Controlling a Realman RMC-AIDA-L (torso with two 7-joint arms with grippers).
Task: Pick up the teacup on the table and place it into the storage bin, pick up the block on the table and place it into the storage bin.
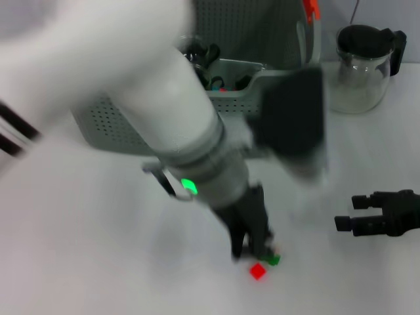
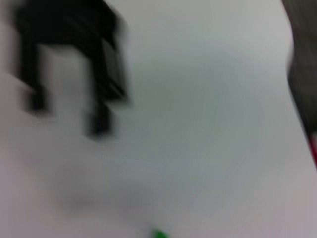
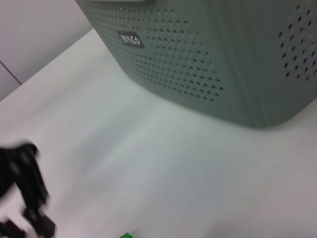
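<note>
My left arm reaches across the middle of the table, and the left gripper [image 1: 252, 254] points down at two small blocks near the front edge. A green block [image 1: 273, 260] lies right at its tip and a red block [image 1: 258, 271] sits just in front. The green block [image 3: 126, 235] also shows beside the left gripper [image 3: 29, 198] in the right wrist view. The grey-green perforated storage bin [image 1: 111, 128] stands behind, its black label [image 3: 131, 39] facing forward. Dark glassy things [image 1: 203, 56] lie inside it; I cannot make out a teacup. My right gripper [image 1: 357, 213] rests open at the right.
A glass teapot [image 1: 364, 69] with a black lid stands at the back right. The bin's orange handle clip [image 1: 310, 9] shows at the top. The left arm hides much of the bin.
</note>
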